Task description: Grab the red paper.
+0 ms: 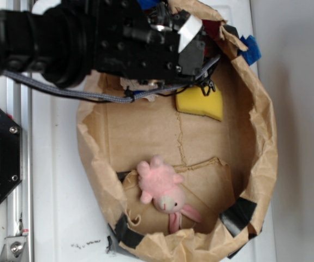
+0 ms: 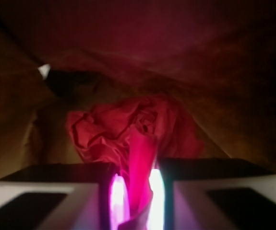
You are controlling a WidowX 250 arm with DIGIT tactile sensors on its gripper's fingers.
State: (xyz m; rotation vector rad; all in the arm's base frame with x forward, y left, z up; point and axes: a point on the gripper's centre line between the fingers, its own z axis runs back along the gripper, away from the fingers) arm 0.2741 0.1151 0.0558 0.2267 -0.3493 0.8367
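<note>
Clearly crumpled and bright red, the red paper [image 2: 128, 134] – creased all over – sits pinched between the jaws.

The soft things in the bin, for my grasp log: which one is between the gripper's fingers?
The red paper, pinched in the gripper; the yellow sponge and pink plush toy lie free.

A paper-walled bin [image 1: 266, 142] is being occupied by a plush toy [image 1: 165, 192] near its lower edge and a sponge [image 1: 201, 103] near the top. The gripper [image 2: 137, 199] is being held just above the sponge, with the red paper [image 2: 128, 132] pinched between its jaws.
</note>
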